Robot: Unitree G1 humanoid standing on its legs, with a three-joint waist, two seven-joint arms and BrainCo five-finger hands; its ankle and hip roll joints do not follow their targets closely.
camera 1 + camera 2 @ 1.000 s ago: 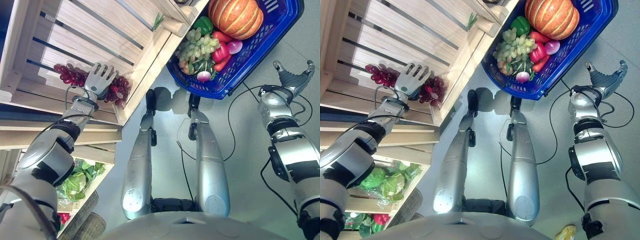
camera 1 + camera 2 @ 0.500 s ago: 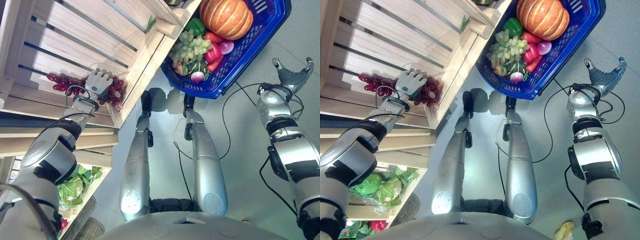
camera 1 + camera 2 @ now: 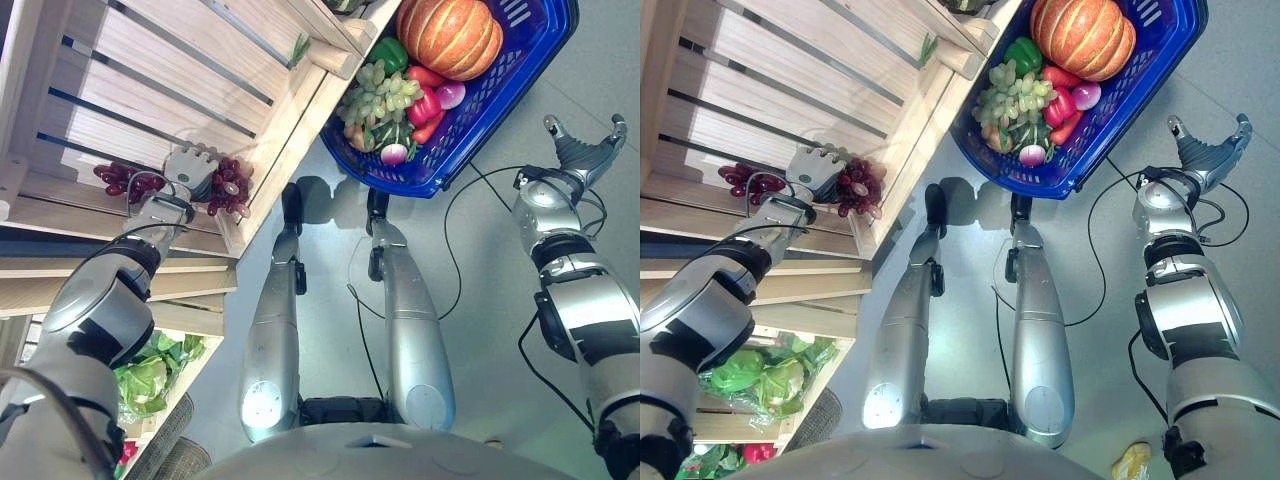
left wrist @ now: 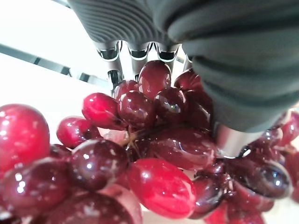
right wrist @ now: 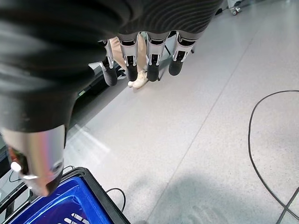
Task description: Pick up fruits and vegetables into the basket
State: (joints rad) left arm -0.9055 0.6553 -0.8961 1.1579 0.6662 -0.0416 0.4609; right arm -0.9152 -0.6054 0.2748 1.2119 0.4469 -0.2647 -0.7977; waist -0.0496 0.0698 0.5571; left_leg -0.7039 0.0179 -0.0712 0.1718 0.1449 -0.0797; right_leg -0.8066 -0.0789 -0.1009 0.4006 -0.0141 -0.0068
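The red grapes (image 3: 215, 185) lie in the near corner of the slatted wooden crate (image 3: 150, 80), low against its front wall. The left hand (image 3: 188, 166) sits on top of the bunch with its fingers curled down into the berries; in the left wrist view the fingers (image 4: 112, 70) and thumb close round the cluster (image 4: 140, 154), so the hand is judged clamped on the grapes.

Handling, as a judgement: the bunch is light but soft and loosely jointed. Glossy skins will slip, and single berries may shear off the stem or bruise under a hard squeeze. The better hold is round the middle mass near the stem, not on the trailing end, part of which (image 3: 118, 176) spreads away from the hand along the crate floor and could drag or snag on a slat.

The blue basket (image 3: 520, 90) stands on the floor, close beside the crate. It already holds a pumpkin (image 3: 450, 35), green grapes (image 3: 378, 92), a green pepper (image 3: 400, 52) and red peppers (image 3: 432, 100). The crate's front wall and corner post stand between the bunch and the basket, so the lift must clear them. Leafy greens (image 3: 155, 365) lie on a lower shelf.

The right hand (image 3: 585, 152) hangs idle over the floor beside the basket, fingers (image 5: 140, 65) straight and spread, holding nothing
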